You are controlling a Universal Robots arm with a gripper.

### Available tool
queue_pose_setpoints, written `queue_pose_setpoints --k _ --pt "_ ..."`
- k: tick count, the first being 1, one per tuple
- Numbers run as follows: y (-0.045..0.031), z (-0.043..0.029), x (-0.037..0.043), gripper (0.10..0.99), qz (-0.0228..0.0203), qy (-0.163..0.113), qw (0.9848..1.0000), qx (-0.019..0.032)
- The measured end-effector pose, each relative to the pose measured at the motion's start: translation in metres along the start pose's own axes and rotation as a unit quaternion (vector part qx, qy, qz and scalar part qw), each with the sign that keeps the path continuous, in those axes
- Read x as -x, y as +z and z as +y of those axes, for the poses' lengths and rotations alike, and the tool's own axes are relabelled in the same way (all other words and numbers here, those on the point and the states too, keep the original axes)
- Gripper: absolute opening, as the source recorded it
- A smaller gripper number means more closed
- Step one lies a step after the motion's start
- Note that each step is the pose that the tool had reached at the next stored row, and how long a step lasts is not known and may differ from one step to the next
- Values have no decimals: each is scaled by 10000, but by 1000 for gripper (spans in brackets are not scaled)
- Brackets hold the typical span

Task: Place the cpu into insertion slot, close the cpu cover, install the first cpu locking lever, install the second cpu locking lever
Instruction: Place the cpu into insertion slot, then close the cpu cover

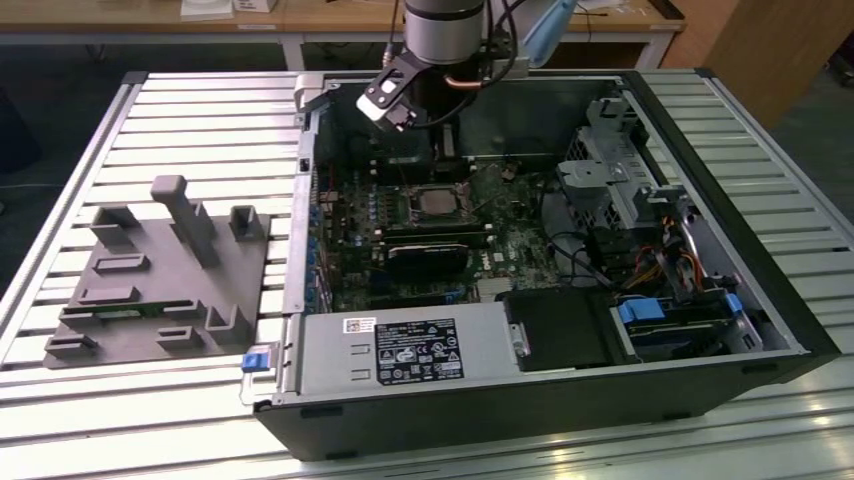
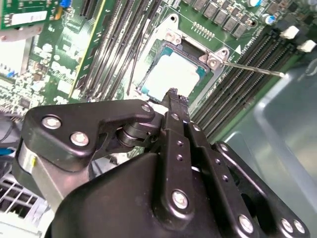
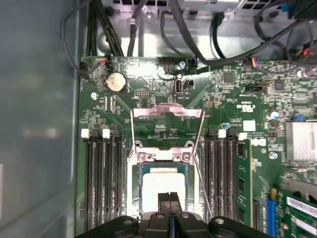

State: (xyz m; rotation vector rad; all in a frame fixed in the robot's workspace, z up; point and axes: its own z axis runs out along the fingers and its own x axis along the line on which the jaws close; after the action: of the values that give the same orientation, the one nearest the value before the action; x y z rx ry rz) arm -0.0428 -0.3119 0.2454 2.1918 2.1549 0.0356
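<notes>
The cpu (image 3: 163, 184) lies flat in the insertion slot (image 3: 132, 183) on the green board, its pale metal top showing; it also shows as the cpu (image 2: 174, 77) and the cpu (image 1: 434, 200). The cpu cover (image 3: 166, 111) stands swung open past the slot's far side, with board visible through its window. A thin locking lever (image 3: 202, 181) runs loose along one side of the slot, and it shows again as the lever (image 2: 253, 68). My gripper (image 3: 170, 203) hovers just above the cpu's near edge, shut with nothing between the black fingers. It appears too as the gripper (image 2: 172, 96) and the gripper (image 1: 434, 150).
Long black memory slots (image 3: 101, 183) flank the socket on both sides. A black heatsink block (image 1: 430, 250), the power supply (image 1: 380, 350) and drive bays (image 1: 627, 190) crowd the open case. A grey fixture (image 1: 160, 270) sits on the slatted table at the exterior view's left.
</notes>
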Motion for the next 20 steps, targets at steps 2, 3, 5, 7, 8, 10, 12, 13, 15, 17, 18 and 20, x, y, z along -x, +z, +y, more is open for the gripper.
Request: queue_pose_setpoints --k 2,3,5,7,8,10,12,13,15,17,18,20 --pt "-54 3 2 106 0 0 10000 0" --pt "-74 5 2 106 0 0 10000 0" --pt "-80 5 2 106 1 0 10000 1" --pt "-85 5 3 106 0 0 10000 0" --pt "-89 6 3 106 0 0 10000 0" --pt "-89 6 3 106 0 0 10000 0" --pt "-89 7 3 106 0 0 10000 0" --pt "-90 13 3 106 -1 -1 10000 -1" --pt "-88 29 3 106 0 0 10000 0" --pt "-88 32 3 106 0 0 10000 0" --pt "-91 33 2 106 -1 0 10000 0" --pt "-113 34 3 106 -1 0 10000 0"
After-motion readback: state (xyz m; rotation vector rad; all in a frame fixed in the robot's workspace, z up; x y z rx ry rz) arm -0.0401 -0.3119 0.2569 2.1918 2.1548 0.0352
